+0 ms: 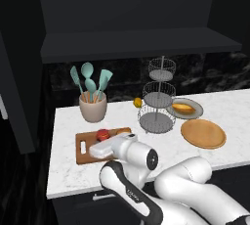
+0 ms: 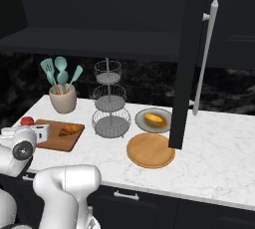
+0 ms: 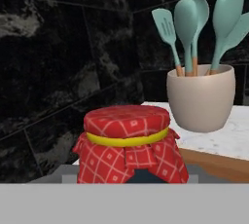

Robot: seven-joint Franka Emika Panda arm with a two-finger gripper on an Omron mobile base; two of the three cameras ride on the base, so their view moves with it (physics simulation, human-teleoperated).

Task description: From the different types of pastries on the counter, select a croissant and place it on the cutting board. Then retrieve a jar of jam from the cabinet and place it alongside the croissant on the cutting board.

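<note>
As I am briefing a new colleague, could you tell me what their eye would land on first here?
Most striking is the jar of jam with its red checked cloth top, close before the hand camera at the cutting board. Behind it a beige cup of teal utensils stands on the counter. Right of that rises a three-tier wire stand.

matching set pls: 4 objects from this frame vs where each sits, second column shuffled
Things:
1. croissant
2. pale oblong pastry
3. jar of jam
4. teal utensils

Places:
A. in the beige cup by the backsplash
B. on the grey plate beside the wire tiered stand
C. on the cutting board, toward the end nearer the wire stand
D. over the cutting board's end farthest from the wire stand, at the gripper

Pairs: 1-C, 2-B, 3-D, 4-A
</note>
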